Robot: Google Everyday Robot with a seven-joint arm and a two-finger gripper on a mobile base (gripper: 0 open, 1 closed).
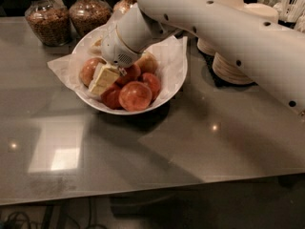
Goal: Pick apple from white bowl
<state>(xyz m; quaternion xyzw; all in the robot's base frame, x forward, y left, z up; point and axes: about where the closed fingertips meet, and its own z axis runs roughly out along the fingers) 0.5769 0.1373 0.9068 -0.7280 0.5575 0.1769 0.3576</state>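
The white bowl (174, 82), lined with crinkled white paper, stands at the back left of the grey table and holds several apples. My gripper (103, 80) reaches down into the bowl's left half, its cream tip lying among the fruit. A large red-orange apple (88, 69) with a paler side sits right against the tip on its left. Another red apple (129, 74) lies just to the right of the tip. A big red-orange apple (135, 95) sits at the bowl's front, and a paler yellowish one (147, 62) at the back.
Two glass jars of brown grains (44, 19) (90, 12) stand behind the bowl at the left. Stacked beige disposable bowls (233, 63) sit at the back right, partly behind my arm (224, 27). The glossy grey table (157, 151) stretches towards the front edge.
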